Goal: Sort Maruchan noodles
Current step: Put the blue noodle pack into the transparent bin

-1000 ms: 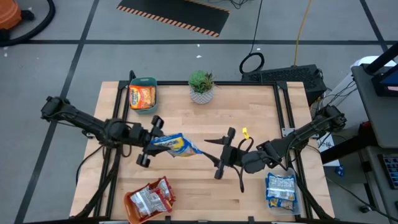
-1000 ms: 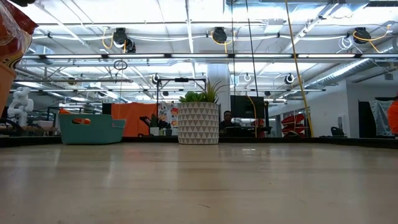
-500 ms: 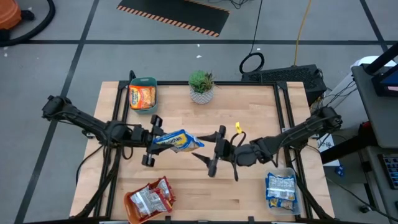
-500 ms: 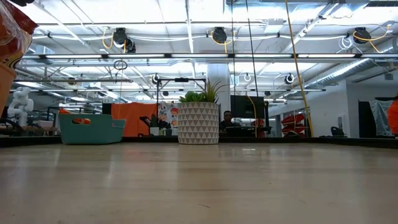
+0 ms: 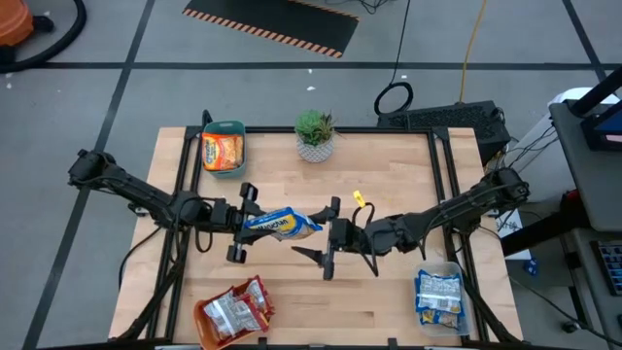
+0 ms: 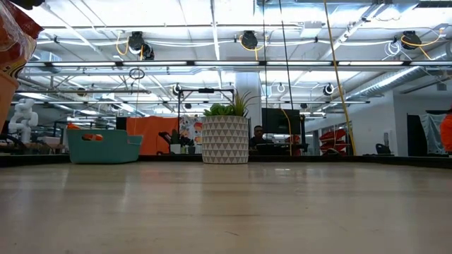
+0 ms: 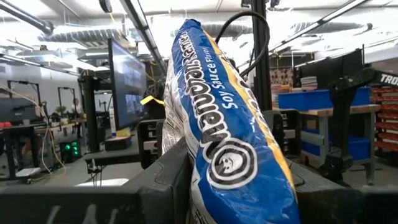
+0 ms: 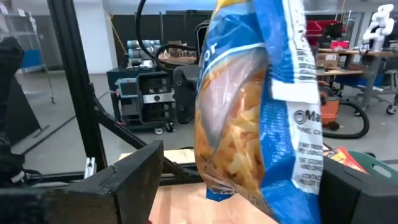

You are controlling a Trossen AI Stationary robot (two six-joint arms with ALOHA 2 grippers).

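Crinkly blue-and-yellow plastic ramen packet, flat, rectangular, glossy, held above mid-table of pale wooden table; long axis runs arm to arm. Left gripper clamped on packet's end. Right gripper at packet's other end, fingers spread wide either side, not gripping. Around: teal plastic bin with orange packet, orange bin with silver-red packets, clear bin with blue packets, potted green plant in patterned white pot.
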